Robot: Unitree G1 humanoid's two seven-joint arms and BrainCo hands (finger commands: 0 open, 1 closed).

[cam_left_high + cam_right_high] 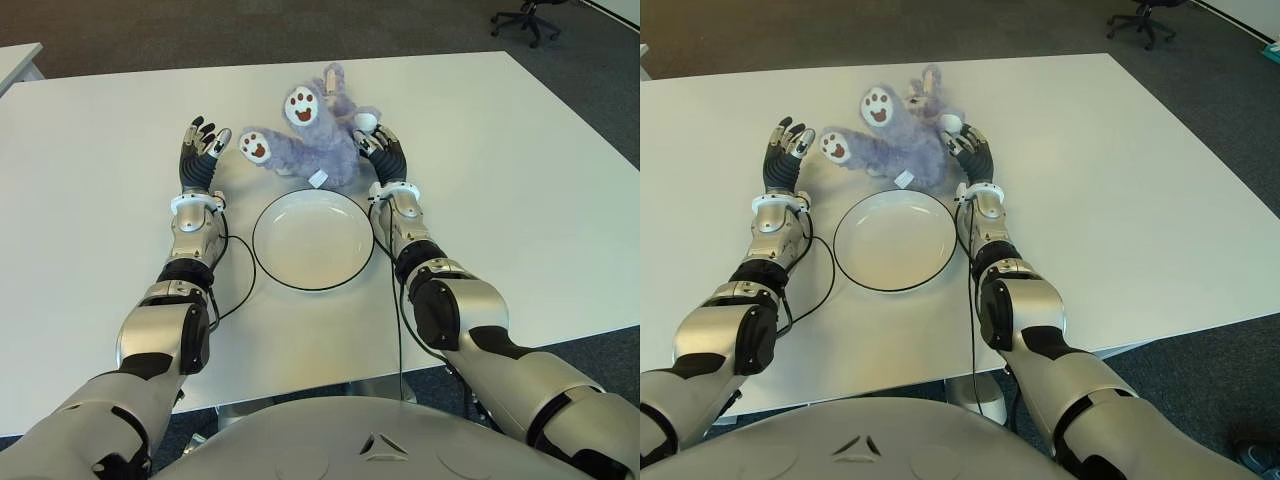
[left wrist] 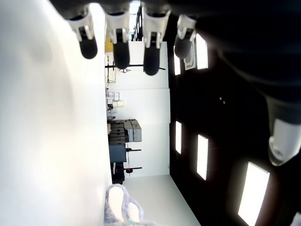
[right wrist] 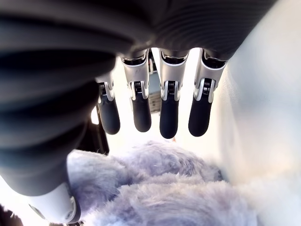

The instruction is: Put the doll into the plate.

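Note:
A purple plush doll with white paws lies on its back on the white table, just beyond the white plate. My right hand is against the doll's right side, fingers straight and spread over the fur, not closed on it. Left of the doll's outstretched paw is my left hand, a little apart from it, fingers extended and holding nothing. The plate has nothing in it and sits between my two forearms.
Black cables run along both forearms beside the plate. An office chair stands on the dark floor beyond the table's far right corner. Another table's corner shows at far left.

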